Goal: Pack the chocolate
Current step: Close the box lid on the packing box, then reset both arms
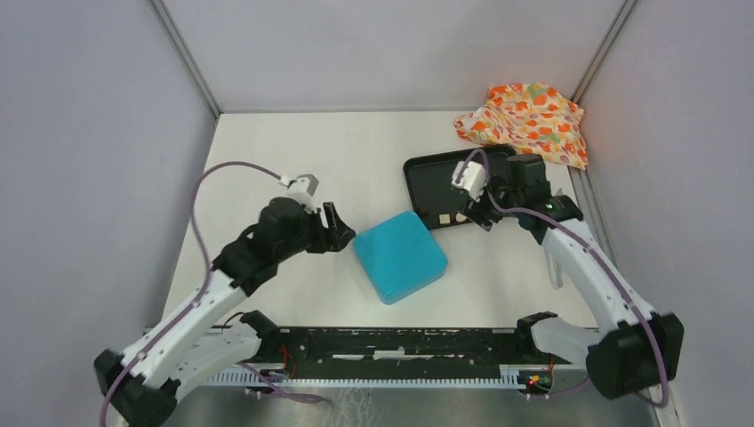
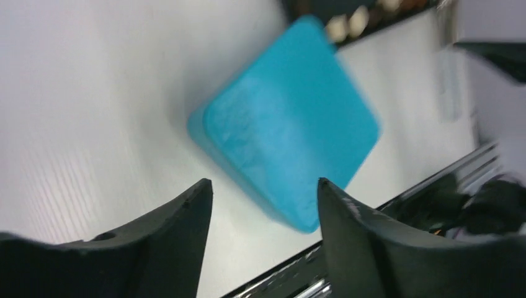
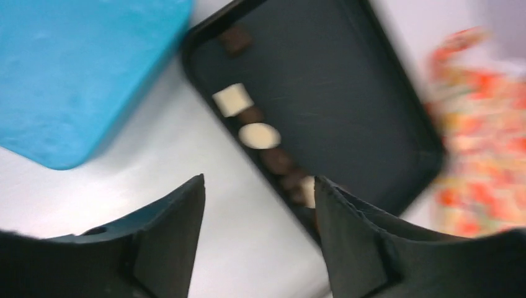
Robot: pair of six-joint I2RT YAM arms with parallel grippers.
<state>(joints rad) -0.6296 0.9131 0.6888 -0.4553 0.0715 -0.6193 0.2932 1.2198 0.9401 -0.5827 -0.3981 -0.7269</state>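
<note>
Several chocolate pieces (image 3: 259, 135), cream-white and brown, lie in a row along the near edge of a black tray (image 3: 347, 93); they also show in the top view (image 1: 449, 217) on the tray (image 1: 427, 178). A closed turquoise box (image 1: 400, 255) sits mid-table, and it fills the middle of the left wrist view (image 2: 288, 124). My left gripper (image 1: 342, 233) is open and empty just left of the box. My right gripper (image 1: 480, 213) is open and empty above the tray's near right edge, with table and the tray's edge with chocolate pieces between its fingers (image 3: 173, 236).
An orange flowery cloth (image 1: 529, 120) lies at the back right, behind the tray, and shows blurred in the right wrist view (image 3: 484, 124). A black rail (image 1: 400, 342) runs along the near edge between the arm bases. Grey walls close in the table.
</note>
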